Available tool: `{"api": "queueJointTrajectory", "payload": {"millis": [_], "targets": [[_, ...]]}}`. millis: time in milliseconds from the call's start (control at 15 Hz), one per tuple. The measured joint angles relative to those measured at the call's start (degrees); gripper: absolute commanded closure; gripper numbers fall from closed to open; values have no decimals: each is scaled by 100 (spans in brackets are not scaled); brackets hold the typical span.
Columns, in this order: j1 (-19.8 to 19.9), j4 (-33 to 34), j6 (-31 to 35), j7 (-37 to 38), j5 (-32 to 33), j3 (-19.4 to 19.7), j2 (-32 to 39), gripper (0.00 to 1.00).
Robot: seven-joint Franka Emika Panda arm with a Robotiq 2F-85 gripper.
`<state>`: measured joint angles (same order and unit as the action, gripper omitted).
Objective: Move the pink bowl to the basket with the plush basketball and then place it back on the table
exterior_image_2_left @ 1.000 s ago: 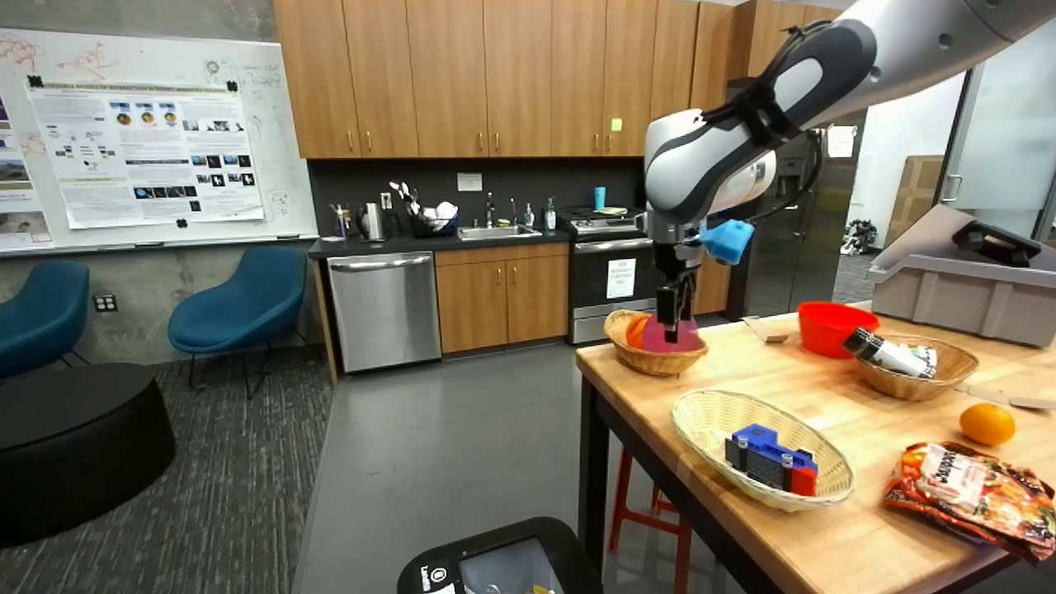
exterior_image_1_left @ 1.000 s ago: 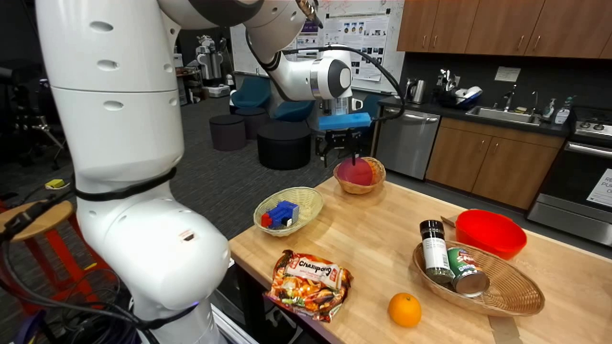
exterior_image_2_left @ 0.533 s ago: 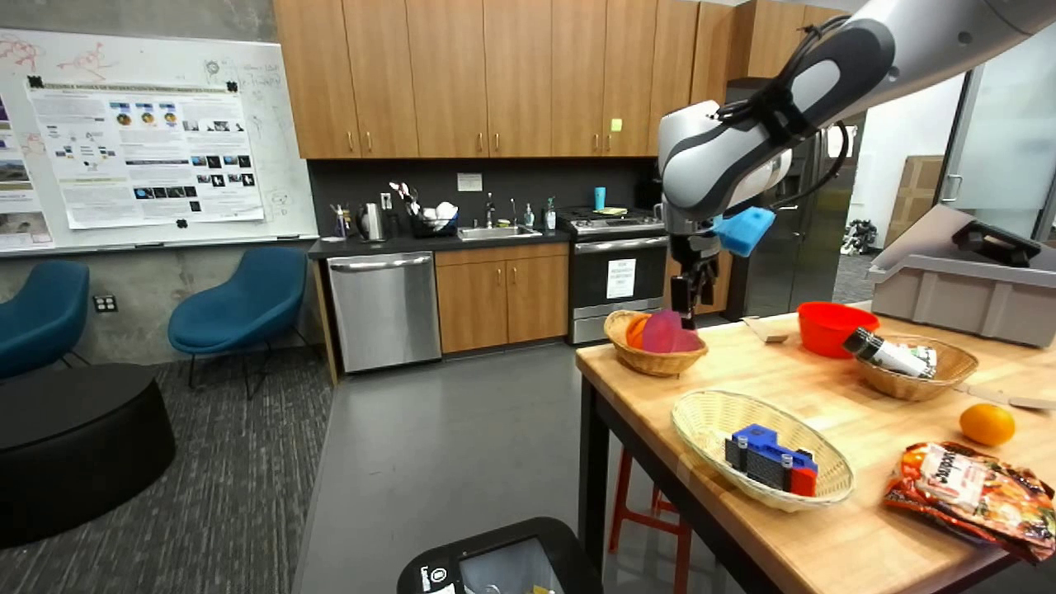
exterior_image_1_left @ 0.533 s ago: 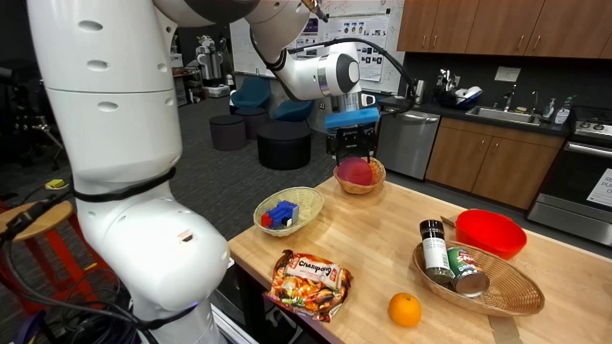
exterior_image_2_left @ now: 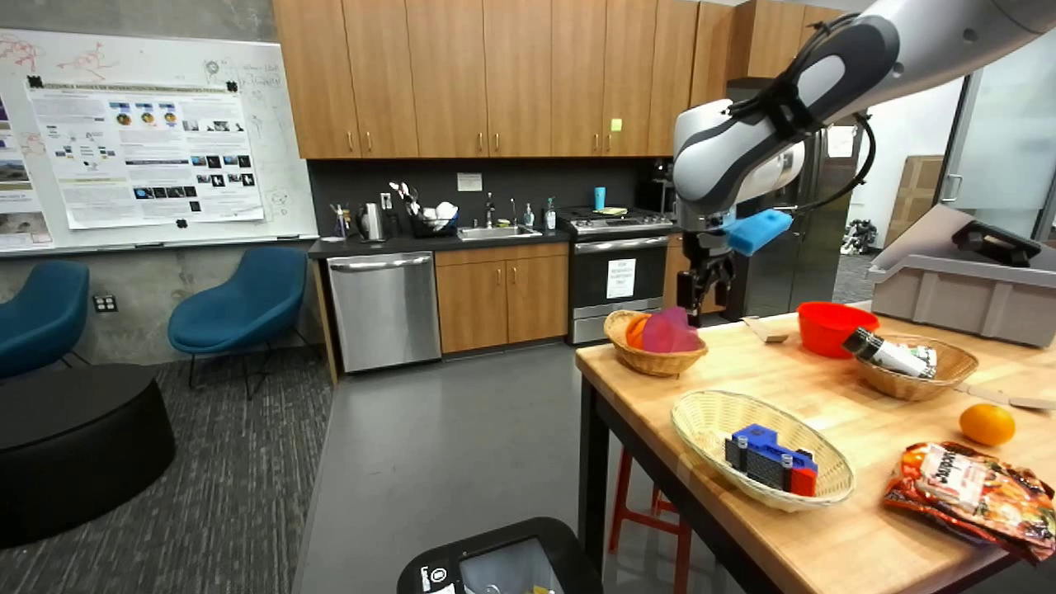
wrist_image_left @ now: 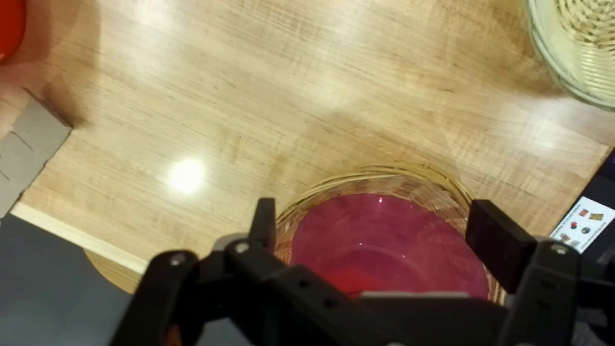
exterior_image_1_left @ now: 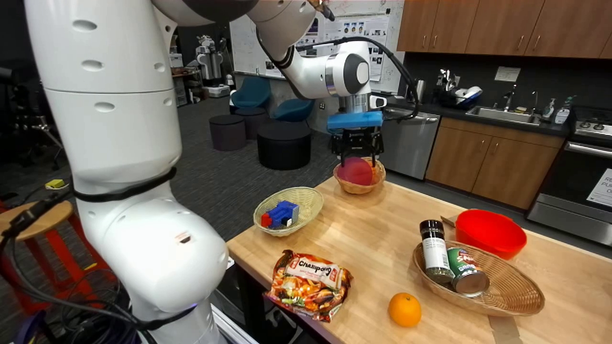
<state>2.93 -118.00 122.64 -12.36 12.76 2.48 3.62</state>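
Note:
The pink bowl [exterior_image_1_left: 355, 172] sits tilted in the tan woven basket [exterior_image_1_left: 355, 189] at the table's [exterior_image_1_left: 382, 224] far corner. In an exterior view the bowl [exterior_image_2_left: 670, 332] leans beside the orange plush basketball [exterior_image_2_left: 635, 332] inside the basket [exterior_image_2_left: 660, 364]. My gripper [exterior_image_1_left: 358, 165] is open and empty. In an exterior view the gripper [exterior_image_2_left: 703, 309] hangs to the right of and above the bowl, apart from it. In the wrist view the open fingers [wrist_image_left: 373, 218] lie on either side of the bowl [wrist_image_left: 384, 235] and basket rim [wrist_image_left: 384, 172]; the bowl's lower part is hidden by the gripper.
A pale basket [exterior_image_1_left: 311, 212] with blue items and a noodle packet [exterior_image_1_left: 311, 289] lie on the near side. A red bowl [exterior_image_1_left: 490, 234], an oval basket [exterior_image_1_left: 519, 298] with a jar and can, and an orange fruit [exterior_image_1_left: 404, 309] are on the table. A grey bin [exterior_image_2_left: 973, 305] stands behind.
My gripper has turned and moved right in both exterior views, away from the bowl it stood against. The bowl, basket and ball look nearly unmoved.

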Motion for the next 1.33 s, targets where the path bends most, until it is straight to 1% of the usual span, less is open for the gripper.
{"api": "queueJointTrajectory", "payload": {"millis": [200, 600, 867, 1333], "targets": [[47, -88, -57, 304, -98, 41, 9, 0], [68, -517, -190, 876, -180, 85, 7, 0], [67, -710, -50, 906, -180, 85, 3, 0], [67, -719, -35, 906, -180, 85, -4, 0]]}}
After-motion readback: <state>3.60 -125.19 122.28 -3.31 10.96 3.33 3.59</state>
